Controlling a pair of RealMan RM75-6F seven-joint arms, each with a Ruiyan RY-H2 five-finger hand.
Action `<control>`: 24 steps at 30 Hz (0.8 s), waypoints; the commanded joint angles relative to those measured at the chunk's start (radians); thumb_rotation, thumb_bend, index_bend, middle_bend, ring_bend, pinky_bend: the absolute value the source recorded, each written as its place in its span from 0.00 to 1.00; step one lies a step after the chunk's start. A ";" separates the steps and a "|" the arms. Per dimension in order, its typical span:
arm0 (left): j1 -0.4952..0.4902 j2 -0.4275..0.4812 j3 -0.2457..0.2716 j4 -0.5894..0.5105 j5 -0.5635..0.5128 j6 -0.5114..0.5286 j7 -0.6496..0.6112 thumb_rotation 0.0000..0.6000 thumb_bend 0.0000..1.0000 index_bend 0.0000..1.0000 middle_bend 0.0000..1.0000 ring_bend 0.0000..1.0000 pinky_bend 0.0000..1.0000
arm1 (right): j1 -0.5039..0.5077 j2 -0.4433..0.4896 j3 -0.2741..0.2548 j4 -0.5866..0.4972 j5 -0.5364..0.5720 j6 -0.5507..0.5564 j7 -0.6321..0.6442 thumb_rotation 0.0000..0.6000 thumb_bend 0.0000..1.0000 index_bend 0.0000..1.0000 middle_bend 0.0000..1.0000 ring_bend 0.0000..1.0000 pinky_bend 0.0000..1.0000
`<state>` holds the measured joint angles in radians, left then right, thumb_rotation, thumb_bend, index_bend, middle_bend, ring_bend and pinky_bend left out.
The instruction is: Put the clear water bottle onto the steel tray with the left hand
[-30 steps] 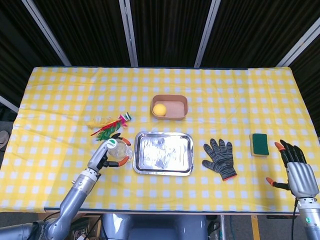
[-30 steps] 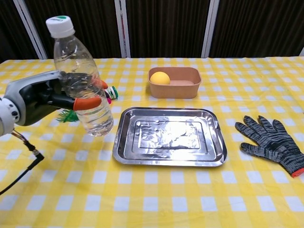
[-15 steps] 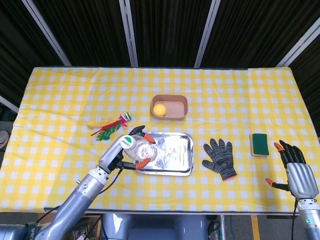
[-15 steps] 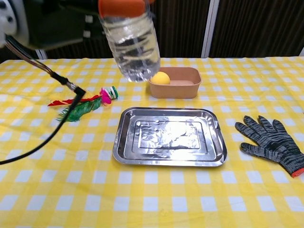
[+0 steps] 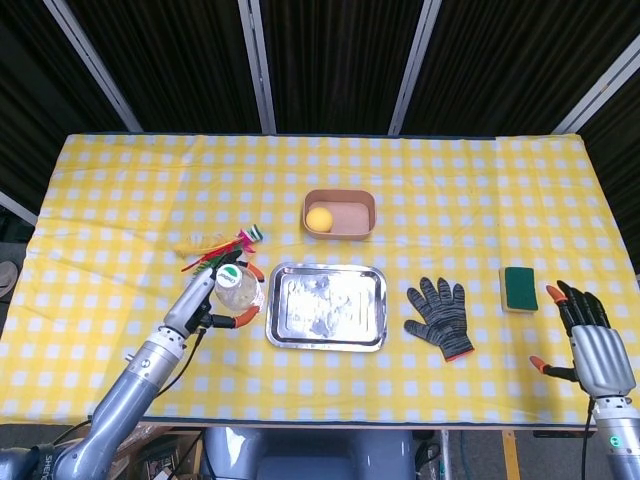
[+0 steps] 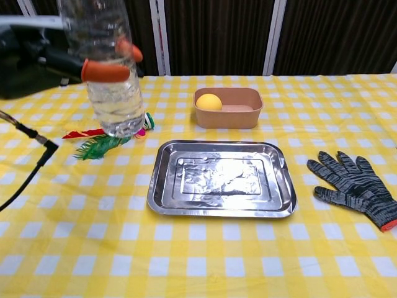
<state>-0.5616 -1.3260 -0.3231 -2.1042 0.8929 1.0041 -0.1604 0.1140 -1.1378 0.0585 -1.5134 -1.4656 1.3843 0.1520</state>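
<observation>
My left hand [image 5: 205,300] grips the clear water bottle [image 6: 110,81], held upright in the air left of the steel tray [image 6: 220,180]. In the head view the bottle's white cap [image 5: 231,276] shows just left of the tray's [image 5: 327,306] left edge. In the chest view the left hand [image 6: 46,59] wraps the bottle's middle, orange fingertips across it. The tray lies bare at the table's middle. My right hand [image 5: 592,345] hovers at the table's front right corner, fingers apart, holding nothing.
A feather toy [image 6: 102,141] lies under and behind the bottle. A brown bowl [image 6: 227,107] with a yellow ball [image 6: 209,102] stands behind the tray. A grey glove [image 6: 355,186] lies right of the tray, a green sponge [image 5: 518,288] further right.
The left hand swung the bottle up over the tray's left edge, then drew it back left; now it hangs left of the tray. The right hand has barely moved.
</observation>
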 commanded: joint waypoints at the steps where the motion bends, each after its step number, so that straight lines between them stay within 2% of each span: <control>1: 0.007 -0.065 0.061 0.169 0.015 -0.100 -0.105 1.00 0.45 0.45 0.42 0.00 0.00 | 0.001 0.000 0.000 0.000 0.003 -0.003 -0.002 1.00 0.05 0.05 0.00 0.00 0.00; 4: 0.004 -0.089 0.065 0.209 0.041 -0.117 -0.131 1.00 0.45 0.45 0.42 0.00 0.00 | 0.002 -0.003 -0.001 0.001 0.000 -0.003 -0.005 1.00 0.05 0.05 0.00 0.00 0.00; 7: 0.000 -0.098 0.046 0.193 0.061 -0.117 -0.154 1.00 0.45 0.45 0.42 0.00 0.00 | 0.003 -0.005 -0.003 0.002 -0.003 -0.005 -0.007 1.00 0.05 0.05 0.00 0.00 0.00; 12: -0.015 -0.043 -0.023 0.020 0.089 -0.077 -0.134 1.00 0.45 0.45 0.42 0.00 0.00 | 0.003 -0.006 -0.004 0.001 -0.008 -0.004 -0.008 1.00 0.05 0.05 0.00 0.00 0.00; 17: -0.006 0.066 -0.101 -0.194 0.123 0.019 -0.060 1.00 0.45 0.46 0.42 0.00 0.00 | 0.003 -0.003 -0.005 0.000 -0.010 -0.001 -0.001 1.00 0.05 0.05 0.00 0.00 0.00; 19: 0.012 0.107 -0.099 -0.251 0.121 0.058 -0.022 1.00 0.45 0.46 0.42 0.00 0.00 | 0.001 -0.001 -0.005 -0.002 -0.012 0.003 0.003 1.00 0.05 0.05 0.00 0.00 0.00; 21: 0.024 0.127 -0.087 -0.252 0.123 0.066 -0.022 1.00 0.45 0.46 0.42 0.00 0.00 | 0.001 0.000 -0.005 -0.003 -0.014 0.004 0.007 1.00 0.05 0.05 0.00 0.00 0.00; 24: 0.052 0.155 -0.035 -0.231 0.098 0.062 -0.024 1.00 0.45 0.46 0.42 0.00 0.00 | 0.000 0.002 -0.007 -0.008 -0.017 0.005 0.005 1.00 0.05 0.05 0.00 0.00 0.00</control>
<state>-0.5273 -1.1853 -0.3859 -2.3530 1.0028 1.0652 -0.1886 0.1145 -1.1365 0.0522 -1.5208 -1.4824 1.3896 0.1578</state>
